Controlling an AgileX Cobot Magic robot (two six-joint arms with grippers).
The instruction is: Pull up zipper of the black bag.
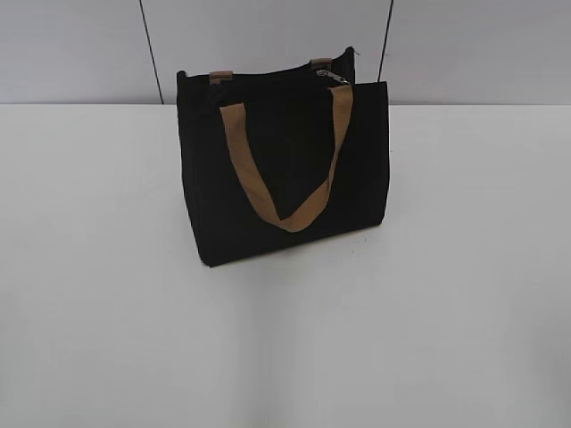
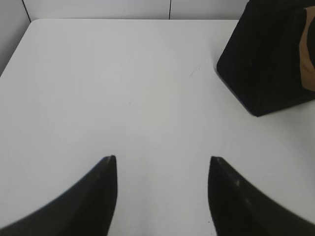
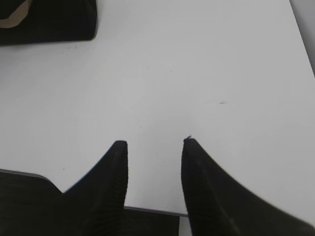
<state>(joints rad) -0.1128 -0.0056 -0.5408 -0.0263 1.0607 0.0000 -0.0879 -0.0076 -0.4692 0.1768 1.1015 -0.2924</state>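
The black bag [image 1: 285,169] stands upright at the middle back of the white table, one tan strap handle [image 1: 285,160] hanging down its front. The zipper's silver pull tab [image 1: 332,77] sits at the right end of the bag's top edge. Neither gripper shows in the exterior view. My left gripper [image 2: 162,160] is open and empty over bare table, with the bag's corner [image 2: 266,54] far ahead to its right. My right gripper [image 3: 155,143] is open and empty near the table's front edge, with the bag's corner [image 3: 49,22] far ahead to its left.
The white table [image 1: 107,294] runs back to a grey panelled wall [image 1: 80,49] just behind the bag. The table's front edge [image 3: 152,210] shows under my right gripper, and its left edge [image 2: 12,54] in the left wrist view.
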